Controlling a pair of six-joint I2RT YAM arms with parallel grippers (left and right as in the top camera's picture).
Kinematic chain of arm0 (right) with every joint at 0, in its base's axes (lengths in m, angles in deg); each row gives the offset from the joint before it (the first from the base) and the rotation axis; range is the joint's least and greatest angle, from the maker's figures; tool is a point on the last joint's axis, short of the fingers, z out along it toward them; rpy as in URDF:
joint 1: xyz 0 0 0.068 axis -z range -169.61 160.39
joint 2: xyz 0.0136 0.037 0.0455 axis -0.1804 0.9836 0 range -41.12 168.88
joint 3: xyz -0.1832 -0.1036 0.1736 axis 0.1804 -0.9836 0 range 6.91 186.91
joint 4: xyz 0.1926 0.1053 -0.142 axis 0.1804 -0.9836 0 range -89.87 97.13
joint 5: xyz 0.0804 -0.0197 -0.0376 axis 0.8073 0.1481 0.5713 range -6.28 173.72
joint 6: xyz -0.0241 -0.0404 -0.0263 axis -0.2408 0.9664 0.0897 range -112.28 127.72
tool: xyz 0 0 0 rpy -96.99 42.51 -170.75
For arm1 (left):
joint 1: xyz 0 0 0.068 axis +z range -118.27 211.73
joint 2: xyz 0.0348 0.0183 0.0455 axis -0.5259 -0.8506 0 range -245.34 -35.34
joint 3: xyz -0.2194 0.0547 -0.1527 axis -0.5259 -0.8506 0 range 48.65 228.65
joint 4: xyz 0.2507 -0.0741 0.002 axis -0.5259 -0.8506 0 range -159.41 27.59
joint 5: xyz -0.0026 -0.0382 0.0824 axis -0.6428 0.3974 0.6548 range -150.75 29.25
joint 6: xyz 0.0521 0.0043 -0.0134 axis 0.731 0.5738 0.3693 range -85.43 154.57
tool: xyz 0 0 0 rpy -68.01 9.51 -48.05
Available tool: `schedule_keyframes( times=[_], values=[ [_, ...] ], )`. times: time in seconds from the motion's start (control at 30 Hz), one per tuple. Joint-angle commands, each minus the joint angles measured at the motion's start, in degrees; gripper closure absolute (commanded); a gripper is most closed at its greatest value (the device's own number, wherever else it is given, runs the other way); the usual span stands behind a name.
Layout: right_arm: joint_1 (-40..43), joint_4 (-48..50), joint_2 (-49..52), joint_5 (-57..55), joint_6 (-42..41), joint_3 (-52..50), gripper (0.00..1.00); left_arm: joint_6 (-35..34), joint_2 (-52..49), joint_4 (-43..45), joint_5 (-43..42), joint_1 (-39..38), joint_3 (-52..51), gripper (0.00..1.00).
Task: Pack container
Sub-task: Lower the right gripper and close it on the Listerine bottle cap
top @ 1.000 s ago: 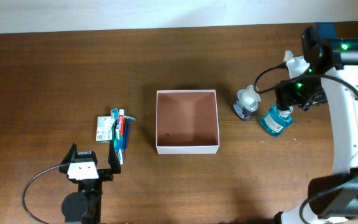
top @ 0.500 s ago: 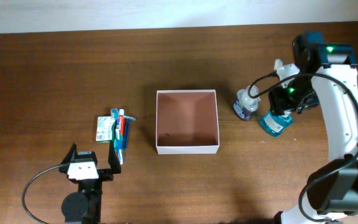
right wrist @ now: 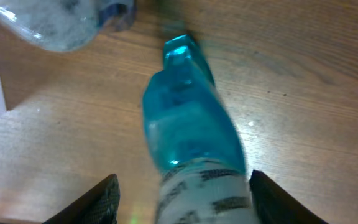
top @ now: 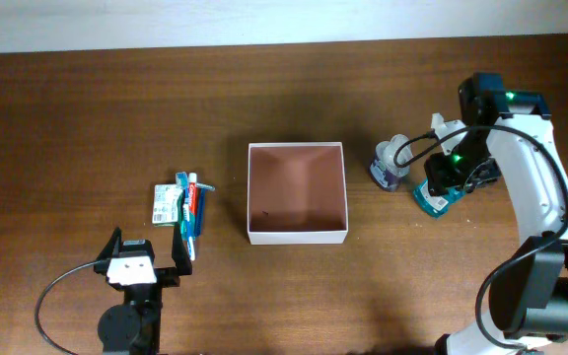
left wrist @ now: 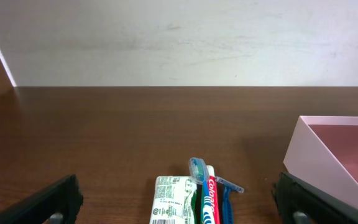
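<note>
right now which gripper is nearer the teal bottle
Right. The right gripper is over the teal bottle, jaws on either side of it. The left gripper sits far off, beyond the container, by the toothpaste.

The overhead view looks straight down from well above the counter and takes in its whole width. The left wrist view sits low, just above the surface, facing level across it toward the back wall. The toothpaste tube lies close ahead and the container at its right edge; both appear overhead too. The right wrist view looks steeply down, very near the teal bottle, seen overhead at far right.
</note>
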Motion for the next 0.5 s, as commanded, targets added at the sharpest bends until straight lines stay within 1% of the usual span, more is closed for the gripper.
schedule_keyframes(
  times=[0.0, 0.3, 0.47],
  values=[
    [1.3, 0.7, 0.2, 0.7, 0.4, -0.2, 0.41, 0.9, 0.4, 0.0, -0.6, 0.3, -0.4, 0.01],
    [1.3, 2.4, 0.1, 0.7, 0.5, 0.5, 0.41, 0.9, 0.4, 0.0, -0.6, 0.3, -0.4, 0.00],
    [1.3, 3.3, 0.1, 0.7, 2.4, 0.5, 0.41, 0.9, 0.4, 0.0, -0.6, 0.3, -0.4, 0.01]
  ],
)
